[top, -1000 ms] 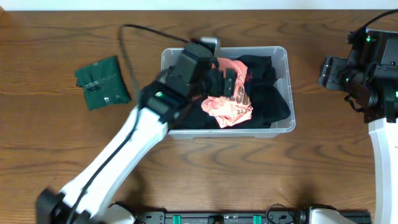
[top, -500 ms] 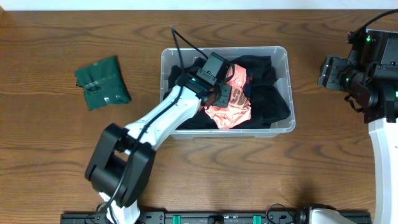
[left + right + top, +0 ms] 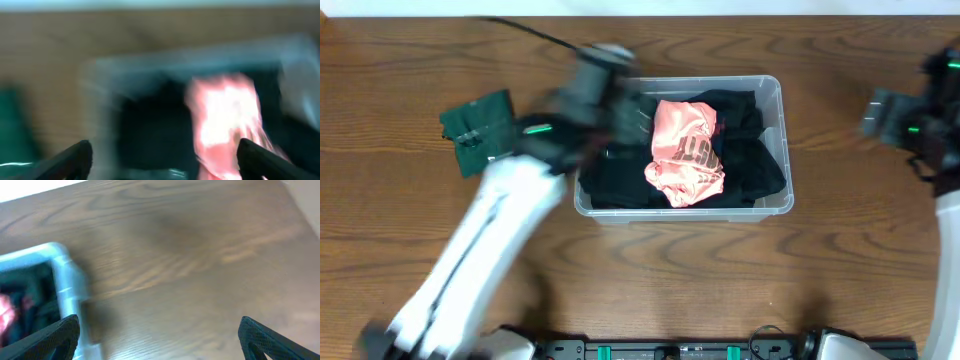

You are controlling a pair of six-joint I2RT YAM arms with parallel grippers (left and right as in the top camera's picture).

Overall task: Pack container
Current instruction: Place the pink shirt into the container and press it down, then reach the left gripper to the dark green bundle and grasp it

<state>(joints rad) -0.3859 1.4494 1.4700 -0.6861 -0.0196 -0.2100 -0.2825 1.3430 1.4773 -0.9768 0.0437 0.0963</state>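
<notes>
The clear rectangular container (image 3: pixel 776 95) stands mid-table, holding black clothes and a pink garment (image 3: pixel 686 150) on top. It shows blurred in the left wrist view (image 3: pixel 100 70), with the pink garment (image 3: pixel 225 115) inside. My left gripper (image 3: pixel 620 110) is blurred with motion over the container's left rim, open and empty, fingers wide apart in the left wrist view (image 3: pixel 162 162). My right gripper (image 3: pixel 895 120) is at the table's right edge, open and empty above bare wood (image 3: pixel 160 340); the container's corner (image 3: pixel 65 270) shows at its left.
A folded dark green garment (image 3: pixel 480 130) lies on the wood table (image 3: pixel 650 280) left of the container, close to my left arm.
My left gripper has let go of the pink garment and swung left and up out of the container. The pink garment now lies uncovered. The right arm has shifted slightly.
</notes>
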